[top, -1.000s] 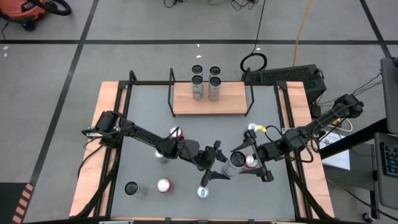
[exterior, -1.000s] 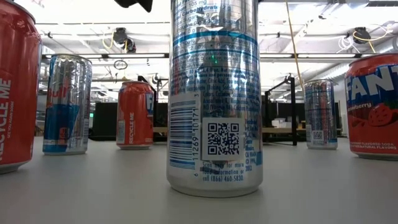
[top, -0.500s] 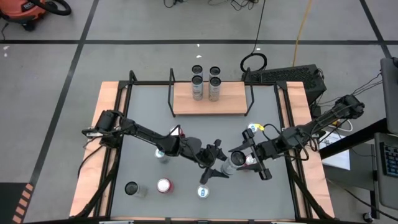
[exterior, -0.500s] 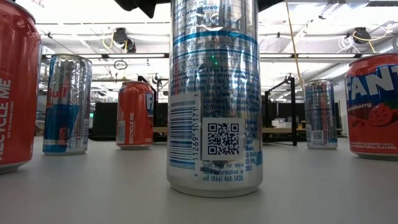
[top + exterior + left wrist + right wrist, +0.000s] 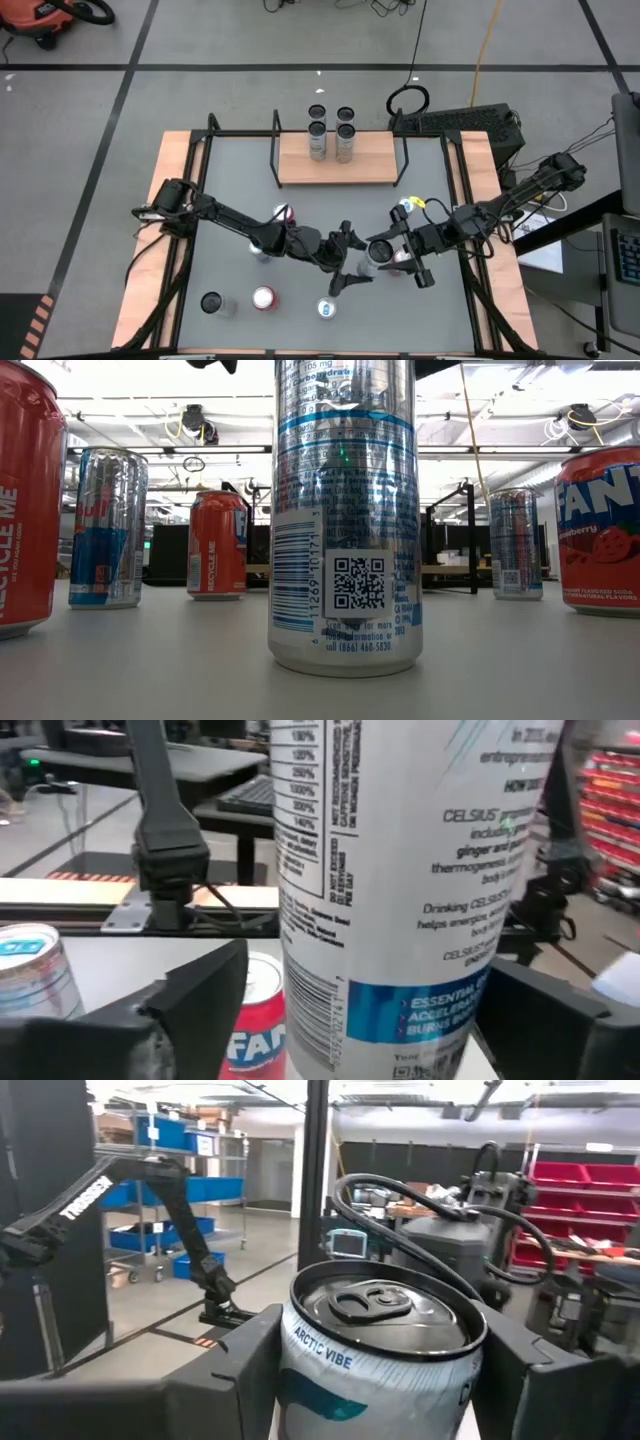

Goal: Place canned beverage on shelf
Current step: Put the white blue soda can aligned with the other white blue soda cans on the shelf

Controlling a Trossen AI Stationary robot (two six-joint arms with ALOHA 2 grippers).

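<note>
The whole counter (image 5: 320, 240) is seen from straight above. A level view is taken at counter height, very near a silver can (image 5: 345, 510). Each wrist view is pressed close against the same white can (image 5: 400, 890).

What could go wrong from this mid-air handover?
1. The left gripper stands open with a finger on each side of the white can; pulling back crookedly might drag it in the right gripper, which clamps it near the top.
2. A red can stands well below the right gripper and may get knocked if the white can falls.
3. The shelf already holds cans, so a careless placement could topple them.
</note>
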